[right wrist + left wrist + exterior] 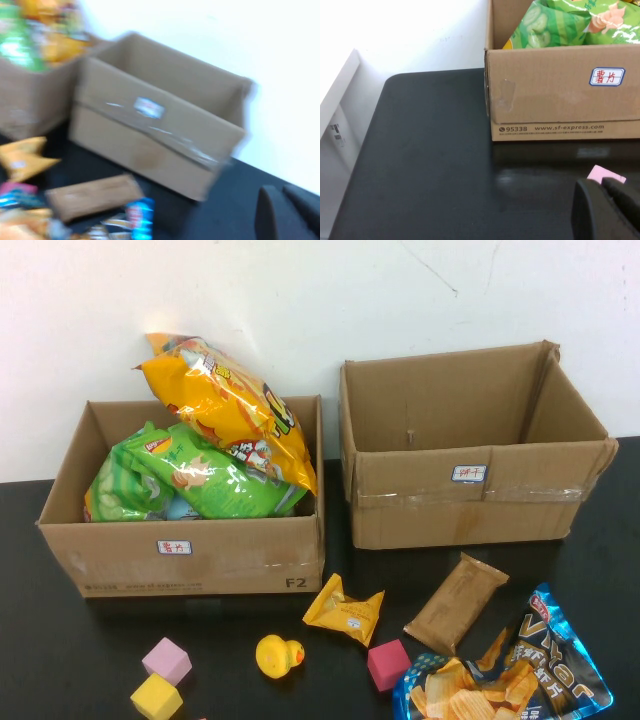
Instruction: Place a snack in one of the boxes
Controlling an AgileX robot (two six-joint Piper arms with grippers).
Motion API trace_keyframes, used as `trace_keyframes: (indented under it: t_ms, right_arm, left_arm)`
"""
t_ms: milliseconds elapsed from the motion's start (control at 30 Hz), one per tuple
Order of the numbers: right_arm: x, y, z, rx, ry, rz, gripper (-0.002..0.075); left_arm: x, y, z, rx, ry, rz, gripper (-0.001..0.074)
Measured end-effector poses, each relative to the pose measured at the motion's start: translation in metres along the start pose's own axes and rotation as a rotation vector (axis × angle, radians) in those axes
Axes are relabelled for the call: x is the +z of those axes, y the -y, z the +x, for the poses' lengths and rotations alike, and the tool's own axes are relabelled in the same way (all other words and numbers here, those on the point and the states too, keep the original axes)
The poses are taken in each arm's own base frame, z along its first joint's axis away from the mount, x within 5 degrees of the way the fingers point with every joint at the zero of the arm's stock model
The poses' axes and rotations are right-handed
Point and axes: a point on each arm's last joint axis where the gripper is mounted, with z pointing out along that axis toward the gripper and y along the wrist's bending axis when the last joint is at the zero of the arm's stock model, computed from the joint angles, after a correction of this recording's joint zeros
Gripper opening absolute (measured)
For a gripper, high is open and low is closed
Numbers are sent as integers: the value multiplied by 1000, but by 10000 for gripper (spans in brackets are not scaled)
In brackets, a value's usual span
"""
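Three snacks lie on the black table in front of the boxes: a small yellow packet (345, 610), a brown bar packet (457, 602) and a blue chip bag (510, 675). The left box (190, 560) holds a yellow chip bag (230, 405) and a green chip bag (215, 480). The right box (470, 505) is empty. Neither arm shows in the high view. My left gripper (600, 182) is shut and empty, held back from the left box's front (560, 100). My right gripper (280, 189) is shut and empty, off the right box's (150, 135) outer corner.
A pink cube (166, 660), a yellow cube (156, 698), a yellow rubber duck (279, 656) and a magenta cube (388, 664) sit near the table's front edge. The pink cube (605, 175) lies just beyond my left fingertips. A white wall stands behind the boxes.
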Motion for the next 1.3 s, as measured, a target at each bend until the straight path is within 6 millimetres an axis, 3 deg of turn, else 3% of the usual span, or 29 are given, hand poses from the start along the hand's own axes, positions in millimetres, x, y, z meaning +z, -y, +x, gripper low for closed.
trace_keyframes:
  t_ms: [267,467,733,1033,1300]
  right_arm:
    - [2,1,37,81,-65,213,-1]
    - [7,-6,54,123,-127,182,-1]
    - [11,-30,96,158,-138,93,-1]
    - [10,-23,102,173,-195,252,-1]
    - [9,-22,102,244,-192,272,-1]
  left_arm:
    - [0,0,0,0,0,0,-3]
    - [0,0,0,0,0,0,-3]
    - [0,0,0,0,0,0,-3]
    - [0,0,0,0,0,0,-3]
    - [0,0,0,0,0,0,-3]
